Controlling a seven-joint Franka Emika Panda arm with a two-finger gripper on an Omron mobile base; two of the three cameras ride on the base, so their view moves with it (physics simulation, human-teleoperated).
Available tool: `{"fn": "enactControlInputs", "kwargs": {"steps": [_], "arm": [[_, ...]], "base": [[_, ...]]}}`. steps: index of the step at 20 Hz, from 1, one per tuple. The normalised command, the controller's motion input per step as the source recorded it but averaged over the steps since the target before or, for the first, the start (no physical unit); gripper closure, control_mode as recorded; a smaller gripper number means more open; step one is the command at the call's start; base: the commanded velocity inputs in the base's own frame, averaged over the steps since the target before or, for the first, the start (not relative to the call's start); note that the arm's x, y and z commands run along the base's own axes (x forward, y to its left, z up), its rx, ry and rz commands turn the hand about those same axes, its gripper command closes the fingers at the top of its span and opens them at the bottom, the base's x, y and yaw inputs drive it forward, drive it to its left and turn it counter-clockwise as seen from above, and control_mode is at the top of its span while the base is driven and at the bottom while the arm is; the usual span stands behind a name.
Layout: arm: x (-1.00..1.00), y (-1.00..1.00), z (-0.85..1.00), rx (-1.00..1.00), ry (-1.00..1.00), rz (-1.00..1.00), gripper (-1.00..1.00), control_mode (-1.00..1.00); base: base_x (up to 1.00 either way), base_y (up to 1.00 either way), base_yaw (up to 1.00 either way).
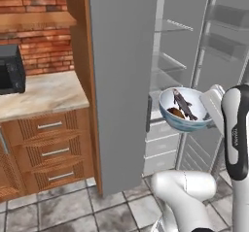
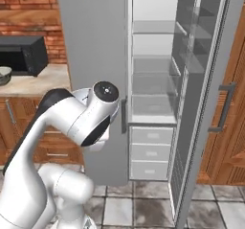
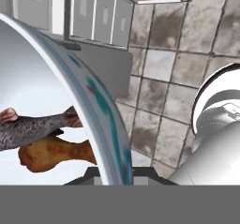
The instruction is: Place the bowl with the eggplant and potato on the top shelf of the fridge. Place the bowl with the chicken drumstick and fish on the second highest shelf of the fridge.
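Observation:
My gripper (image 1: 210,110) is shut on the right rim of the pale blue bowl (image 1: 185,110), holding it in the air in front of the open fridge (image 1: 175,46) at lower-shelf height. Inside the white bowl lie the dark grey fish (image 1: 184,105) and the brown chicken drumstick (image 1: 176,112). The hand view shows the rim (image 3: 101,110) running between my gripper (image 3: 115,174) tips, with the fish (image 3: 28,130) over the drumstick (image 3: 56,155). The top shelf (image 2: 153,28) and the second shelf (image 2: 150,64) are bare. A greyish bowl (image 2: 4,74) sits on the counter; eggplant and potato are hidden.
The fridge's right door (image 2: 203,103) stands open, with rack shelves on its inside. A tall grey panel (image 1: 121,80) stands left of the opening. A black microwave (image 1: 10,70) rests on the marble counter (image 1: 44,92) above wooden drawers (image 1: 51,151). Grey drawers (image 2: 150,151) fill the fridge's bottom.

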Motion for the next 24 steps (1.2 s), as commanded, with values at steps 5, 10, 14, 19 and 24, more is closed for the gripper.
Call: {"fn": "enactControlInputs", "kwargs": {"steps": [5,10,14,19,24], "arm": [[0.0,0.0,0.0,0.0,0.0,0.0,1.0,1.0],[0.0,0.0,0.0,0.0,0.0,0.0,1.0,1.0],[0.0,0.0,0.0,0.0,0.0,0.0,1.0,1.0],[0.0,0.0,0.0,0.0,0.0,0.0,1.0,1.0],[0.0,0.0,0.0,0.0,0.0,0.0,1.0,1.0]], "base": [[0.73,-0.36,0.01],[0.77,-0.34,0.01],[0.6,-0.33,0.0],[0.46,-0.28,-0.01],[0.32,-0.39,-0.07]]}}
